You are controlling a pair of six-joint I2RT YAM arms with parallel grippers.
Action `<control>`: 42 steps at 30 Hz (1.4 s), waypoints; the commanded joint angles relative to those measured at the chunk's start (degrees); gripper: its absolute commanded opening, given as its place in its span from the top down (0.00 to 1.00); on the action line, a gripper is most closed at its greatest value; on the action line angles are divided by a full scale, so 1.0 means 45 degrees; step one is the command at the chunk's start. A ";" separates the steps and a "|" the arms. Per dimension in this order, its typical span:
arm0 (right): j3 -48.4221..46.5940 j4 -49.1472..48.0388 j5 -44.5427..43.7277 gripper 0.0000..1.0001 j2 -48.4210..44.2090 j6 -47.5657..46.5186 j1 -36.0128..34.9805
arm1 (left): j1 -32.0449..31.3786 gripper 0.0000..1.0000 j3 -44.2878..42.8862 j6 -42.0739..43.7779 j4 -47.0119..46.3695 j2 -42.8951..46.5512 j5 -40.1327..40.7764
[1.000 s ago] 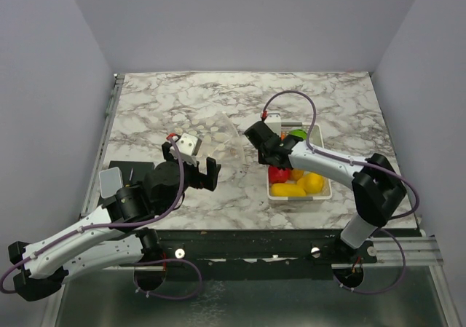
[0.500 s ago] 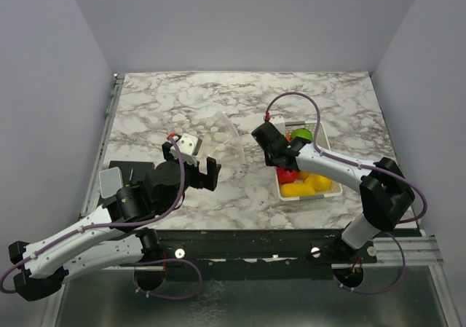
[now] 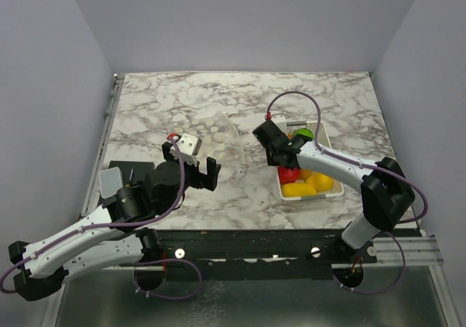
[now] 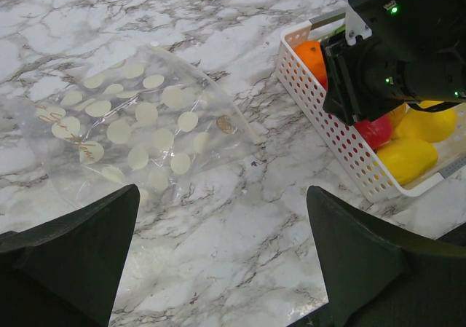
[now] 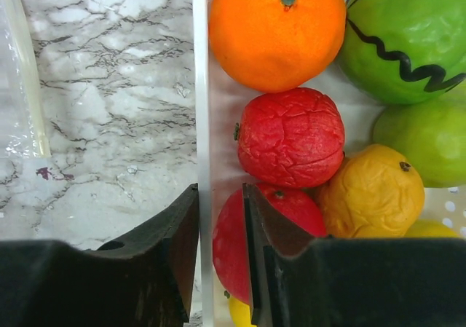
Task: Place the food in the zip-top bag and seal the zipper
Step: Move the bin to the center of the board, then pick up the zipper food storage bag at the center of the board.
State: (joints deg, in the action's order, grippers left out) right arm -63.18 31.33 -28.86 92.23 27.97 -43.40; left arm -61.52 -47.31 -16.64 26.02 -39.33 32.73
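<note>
The food lies in a white perforated tray: an orange, a green ball with a dark stripe, a wrinkled red fruit, a yellow one and another red one. My right gripper straddles the tray's left wall, jaws slightly parted, one finger outside and the other inside against that red fruit. The zip-top bag lies flat and holds no food, left of the tray, its zipper facing it. My left gripper hangs wide open over bare marble near the bag.
From above, the tray sits at the right front of the marble table and the bag near the middle. A grey pad lies at the left edge. Grey walls surround the table.
The right gripper, shut on the tray's wall, slid the tray a little right and turned it. Its jaws have now parted from the wall. The left arm has not moved.
</note>
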 commanded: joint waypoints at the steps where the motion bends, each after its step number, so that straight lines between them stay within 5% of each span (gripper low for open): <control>1: -0.0981 0.0893 -0.0070 0.64 -0.0380 -0.0009 0.0044 | -0.0002 0.01 0.0104 -0.0005 0.0097 0.0059 0.0353; 14: -0.2951 0.0490 0.2081 0.40 -0.0778 -0.0104 -0.0165 | 0.0003 0.01 0.0112 0.0046 0.0115 0.0108 0.0383; 31: -0.4657 -0.0962 0.3927 0.09 0.2152 0.1064 -0.0178 | 0.0004 0.01 0.0137 0.0034 0.0116 0.0294 0.0459; 42: -0.5101 -0.1323 0.4359 0.02 0.3680 0.1618 0.0022 | -0.0002 0.01 0.0124 0.0043 0.0116 0.0346 0.0517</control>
State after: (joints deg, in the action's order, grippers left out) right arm -84.49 27.11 -11.09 106.78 33.45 -43.79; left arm -61.52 -47.31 -16.62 26.09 -38.44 33.58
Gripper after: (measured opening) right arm 0.976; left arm 0.989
